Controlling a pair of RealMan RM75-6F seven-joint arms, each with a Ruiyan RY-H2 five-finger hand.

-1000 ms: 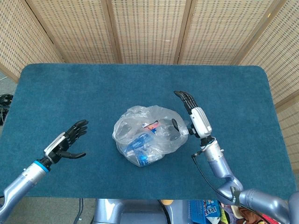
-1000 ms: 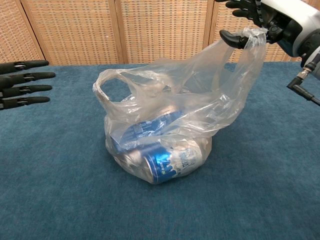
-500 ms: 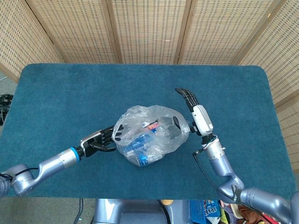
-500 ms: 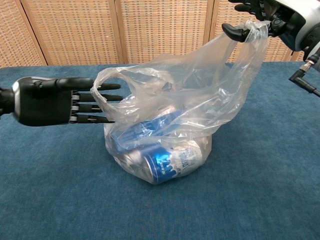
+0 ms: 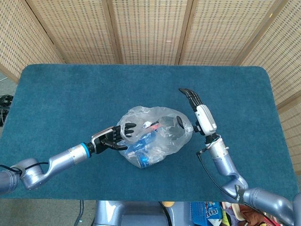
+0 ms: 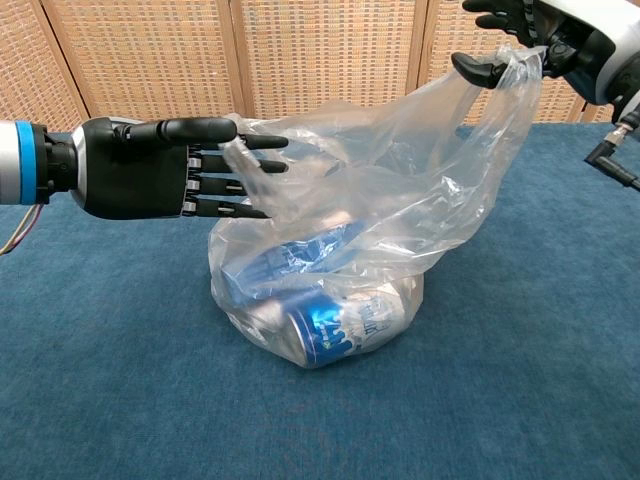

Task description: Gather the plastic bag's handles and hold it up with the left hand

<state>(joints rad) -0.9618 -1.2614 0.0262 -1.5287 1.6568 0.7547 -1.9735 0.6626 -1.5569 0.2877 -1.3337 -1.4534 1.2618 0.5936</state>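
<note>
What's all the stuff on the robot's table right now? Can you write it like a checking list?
Surface: blue table.
Job's things: clear plastic bag holding blue cans; one handle hooked on the right hand's thumb.
Clutter: nothing seen.
Hands: left hand open, fingers through the other handle; right hand holds its handle up.
Cables: black cable along the right arm.
Surroundings: woven screens behind.

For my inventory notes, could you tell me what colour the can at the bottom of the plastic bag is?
Blue with silver, seen best in the chest view: can, plastic bag.
</note>
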